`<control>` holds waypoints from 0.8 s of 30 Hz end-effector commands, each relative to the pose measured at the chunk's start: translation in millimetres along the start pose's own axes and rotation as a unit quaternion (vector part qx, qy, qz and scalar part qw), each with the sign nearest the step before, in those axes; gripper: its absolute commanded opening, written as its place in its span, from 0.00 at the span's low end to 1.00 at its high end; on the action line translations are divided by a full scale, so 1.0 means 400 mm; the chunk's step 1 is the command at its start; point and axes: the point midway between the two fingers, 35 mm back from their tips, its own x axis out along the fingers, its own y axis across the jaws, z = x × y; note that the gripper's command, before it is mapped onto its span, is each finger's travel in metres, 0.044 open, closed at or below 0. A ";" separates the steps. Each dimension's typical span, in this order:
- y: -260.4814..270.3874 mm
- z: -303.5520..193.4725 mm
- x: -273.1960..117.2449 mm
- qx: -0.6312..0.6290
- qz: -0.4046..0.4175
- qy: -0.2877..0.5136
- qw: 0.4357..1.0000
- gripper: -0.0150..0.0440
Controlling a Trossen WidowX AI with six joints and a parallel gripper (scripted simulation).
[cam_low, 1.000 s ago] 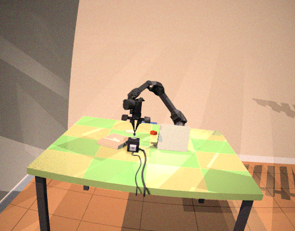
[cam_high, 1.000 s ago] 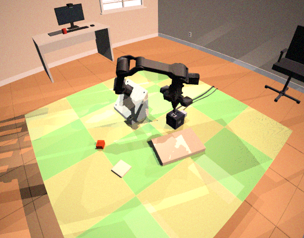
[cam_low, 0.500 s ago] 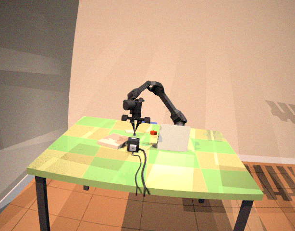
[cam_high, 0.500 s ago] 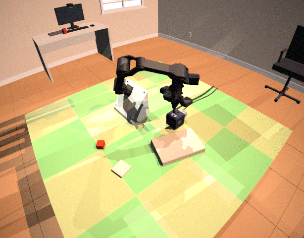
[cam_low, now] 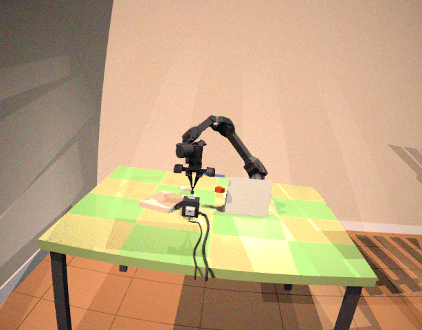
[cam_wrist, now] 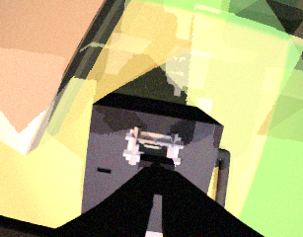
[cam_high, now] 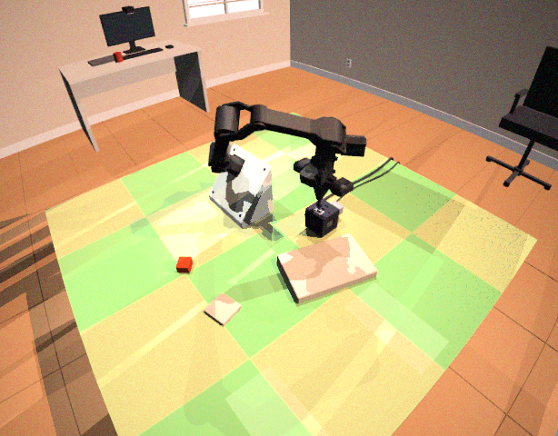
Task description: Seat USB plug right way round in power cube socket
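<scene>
The power cube (cam_high: 321, 222) (cam_low: 195, 203) (cam_wrist: 104, 190) stands upright on the table, dark, with a bright-rimmed socket (cam_high: 319, 211) (cam_wrist: 132, 148) on top. My gripper (cam_high: 319, 203) (cam_low: 192, 190) (cam_wrist: 158, 180) points straight down over the cube, shut on the USB plug. The plug (cam_low: 192, 193) shows as a small dark piece at the fingertips in the exterior view. In the wrist view its dark end overlaps the near edge of the socket, and the fingers hide the rest. The far part of the socket opening shows. Which way round the plug is, and whether it touches the socket, I cannot tell.
A white plug (cam_high: 337, 207) (cam_low: 190, 210) sits in the cube's side; dark cables (cam_low: 206, 241) run off the table edge. A pinkish slab (cam_high: 323, 272) (cam_low: 159, 201) lies near the cube. A red block (cam_high: 184, 264), a small flat tile (cam_high: 223, 308) and a white angled stand (cam_low: 248, 196) are also there.
</scene>
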 end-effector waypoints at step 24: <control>0.001 0.002 0.008 0.002 0.001 -0.005 1.000 0.25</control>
